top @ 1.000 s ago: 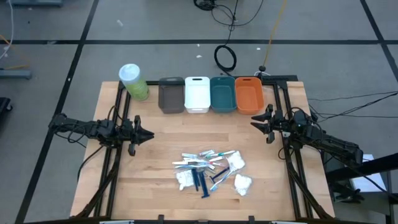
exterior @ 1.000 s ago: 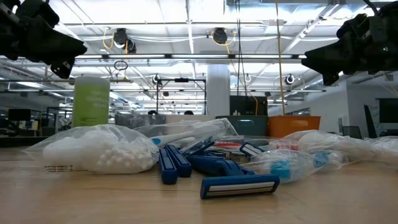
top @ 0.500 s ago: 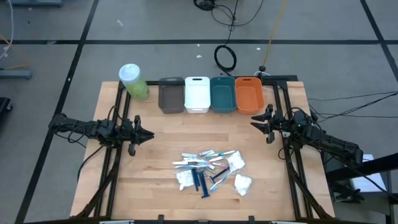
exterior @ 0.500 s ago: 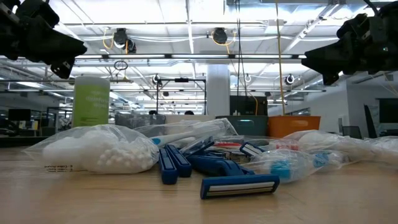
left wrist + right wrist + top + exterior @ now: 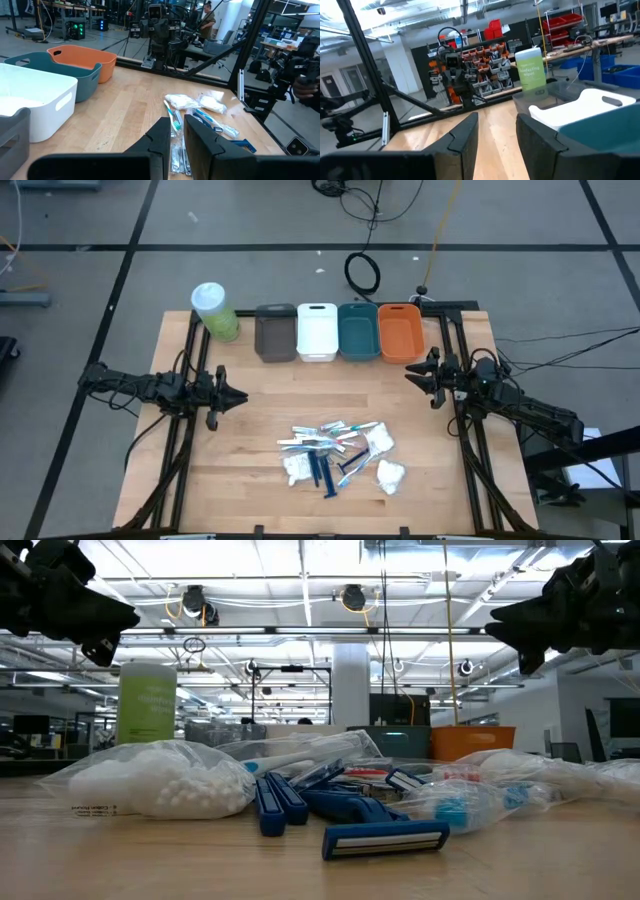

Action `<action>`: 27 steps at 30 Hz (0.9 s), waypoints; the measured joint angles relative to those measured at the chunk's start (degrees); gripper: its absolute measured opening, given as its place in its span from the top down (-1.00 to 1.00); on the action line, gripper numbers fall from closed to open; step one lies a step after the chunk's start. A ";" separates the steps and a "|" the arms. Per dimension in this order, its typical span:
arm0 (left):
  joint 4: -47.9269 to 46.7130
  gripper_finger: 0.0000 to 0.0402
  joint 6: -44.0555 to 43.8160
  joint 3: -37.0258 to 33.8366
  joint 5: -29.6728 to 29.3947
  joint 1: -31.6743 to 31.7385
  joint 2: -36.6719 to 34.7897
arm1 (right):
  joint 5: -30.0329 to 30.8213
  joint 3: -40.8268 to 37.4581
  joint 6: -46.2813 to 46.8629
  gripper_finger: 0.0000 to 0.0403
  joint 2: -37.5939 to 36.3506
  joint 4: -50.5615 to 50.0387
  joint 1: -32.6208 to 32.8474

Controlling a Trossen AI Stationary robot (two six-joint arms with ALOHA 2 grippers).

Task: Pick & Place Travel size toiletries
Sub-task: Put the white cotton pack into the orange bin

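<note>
Grey bin (image 5: 12, 142) cut off at the left wrist picture's edge, toiletry labels unreadably small.

The high view looks down at a slant on the whole table (image 5: 250, 430), from well above. The low view sits at table-top height, close behind the toiletries (image 5: 330, 810), facing the bins (image 5: 338, 332). Each wrist view looks forward across the table — the left toward the right arm, the right toward the left arm. All views share the table's middle.

Two matte-black jointed arms, knuckled and cabled; left claw (image 5: 238, 396) and right claw (image 5: 412, 376) each end in two blunt, angular dark fingers.
</note>
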 joint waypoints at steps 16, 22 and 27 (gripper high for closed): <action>0.00 0.75 0.00 0.00 0.00 0.01 0.00 | 3.59 4.95 -0.22 -0.02 10.04 19.26 14.96; -0.04 0.75 0.00 0.00 0.01 0.00 0.01 | 18.04 15.77 -5.82 -0.35 28.51 13.40 32.64; -0.01 0.75 0.00 0.00 0.00 0.02 0.00 | 34.42 29.99 -3.97 -0.38 46.37 -8.23 45.68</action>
